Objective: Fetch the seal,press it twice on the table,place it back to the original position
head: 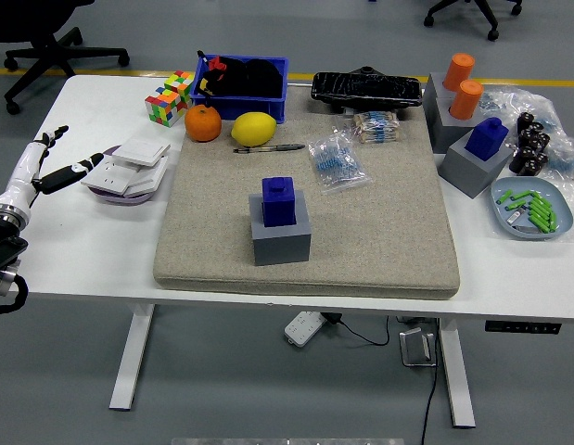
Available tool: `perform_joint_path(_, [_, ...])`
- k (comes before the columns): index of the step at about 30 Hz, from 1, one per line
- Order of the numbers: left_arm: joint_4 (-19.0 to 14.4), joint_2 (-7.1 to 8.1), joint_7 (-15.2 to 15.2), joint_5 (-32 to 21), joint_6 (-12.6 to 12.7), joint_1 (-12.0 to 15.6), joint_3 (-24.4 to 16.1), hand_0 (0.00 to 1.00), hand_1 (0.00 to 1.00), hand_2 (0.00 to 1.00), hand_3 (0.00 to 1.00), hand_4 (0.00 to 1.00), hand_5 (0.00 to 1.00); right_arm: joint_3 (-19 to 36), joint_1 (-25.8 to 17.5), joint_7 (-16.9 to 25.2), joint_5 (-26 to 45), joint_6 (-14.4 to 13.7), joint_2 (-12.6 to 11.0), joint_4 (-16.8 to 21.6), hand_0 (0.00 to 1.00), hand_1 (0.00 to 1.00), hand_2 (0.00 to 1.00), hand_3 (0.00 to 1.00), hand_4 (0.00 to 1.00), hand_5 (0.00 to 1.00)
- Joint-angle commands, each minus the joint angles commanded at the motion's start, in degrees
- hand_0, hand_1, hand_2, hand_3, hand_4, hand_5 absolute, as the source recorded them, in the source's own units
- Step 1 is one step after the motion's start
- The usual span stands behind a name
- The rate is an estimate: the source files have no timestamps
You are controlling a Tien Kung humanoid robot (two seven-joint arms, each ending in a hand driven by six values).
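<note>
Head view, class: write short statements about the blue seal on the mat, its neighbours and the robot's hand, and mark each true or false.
1. The blue seal sits on a grey block on the mat. True.
2. The left hand grips the seal. False: it is at the table's left edge, fingers spread, holding nothing.
3. The lemon lies right of the orange. True.
4. The pen lies in the blue bin. False: it lies on the mat.
</note>
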Motion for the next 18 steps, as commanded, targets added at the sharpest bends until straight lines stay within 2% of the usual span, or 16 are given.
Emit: perform_joint_path(18, [-0.1,-0.03,0.6,0.1,-0.3,-0.2,0.1,0.940,0.978,0.964,0.926,0.906,0.518,0.3,0.1,0.0,0.0,0.0,0.0,0.1,0.716,0.628,0.627,0.601,0.709,0.483])
